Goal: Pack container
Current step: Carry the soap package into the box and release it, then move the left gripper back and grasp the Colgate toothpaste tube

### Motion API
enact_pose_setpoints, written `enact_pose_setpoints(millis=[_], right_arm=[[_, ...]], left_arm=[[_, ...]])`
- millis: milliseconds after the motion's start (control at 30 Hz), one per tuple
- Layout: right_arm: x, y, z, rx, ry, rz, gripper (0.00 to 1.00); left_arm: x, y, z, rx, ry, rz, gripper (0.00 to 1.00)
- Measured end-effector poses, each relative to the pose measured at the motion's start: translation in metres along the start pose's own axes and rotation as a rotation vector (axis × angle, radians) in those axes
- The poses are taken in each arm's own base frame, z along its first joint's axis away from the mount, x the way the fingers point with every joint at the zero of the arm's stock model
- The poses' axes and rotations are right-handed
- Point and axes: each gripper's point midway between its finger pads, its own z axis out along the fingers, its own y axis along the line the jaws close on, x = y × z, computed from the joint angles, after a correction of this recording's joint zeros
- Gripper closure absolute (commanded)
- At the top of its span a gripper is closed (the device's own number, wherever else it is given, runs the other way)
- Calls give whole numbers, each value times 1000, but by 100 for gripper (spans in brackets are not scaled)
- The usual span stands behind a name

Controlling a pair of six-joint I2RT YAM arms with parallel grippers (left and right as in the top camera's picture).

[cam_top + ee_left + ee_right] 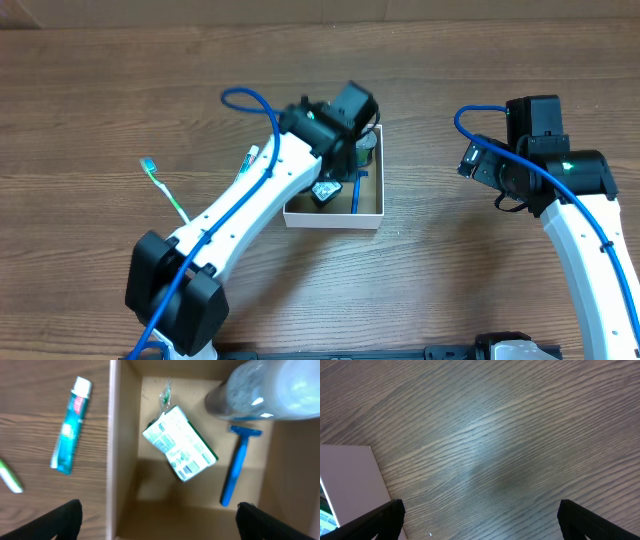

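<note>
While left gripper [160,519] hangs spread above container [113,435], right gripper [480,519] hangs spread alongside.

This looks like a robotics lab bench rather than a home. A white left arm [250,200] and right arm [590,240], each trailing a blue cable [245,97], rise from black bases at the near edge of a wood-grain table [90,90]. A plain tan strip [300,10] runs beyond the far edge. The only goods are toiletries: a toothbrush [165,190] toward the left edge, toothpaste [71,425] beside the box [330,217] mid-table, and a razor [237,467], packet and clear bottle inside it.
</note>
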Motion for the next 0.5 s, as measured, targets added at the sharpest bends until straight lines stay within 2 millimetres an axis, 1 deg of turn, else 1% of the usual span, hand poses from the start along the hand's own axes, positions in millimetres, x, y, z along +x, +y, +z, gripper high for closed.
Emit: enact_pose_setpoints(millis=[33,100,167,233,300,333,433,500], right_arm=[[0,0,0,0,0,0,0],[0,0,0,0,0,0,0],[0,0,0,0,0,0,0],[0,0,0,0,0,0,0],[0,0,0,0,0,0,0],[0,0,0,0,0,0,0],[0,0,0,0,0,0,0],[0,0,0,1,0,0,0]], left_arm=[[-7,3,-14,9,-15,19,0],[-14,14,-33,10,-25,52,0],[-19,34,-48,1,-27,78,0],[-22,62,-58,-13,-22,87,2],[-25,84,-61,-2,-3,99,0],[-27,93,-60,10,9,98,0],[-32,112,-53,70,40,104,0],[-37,119,-48,127,46,119,1]])
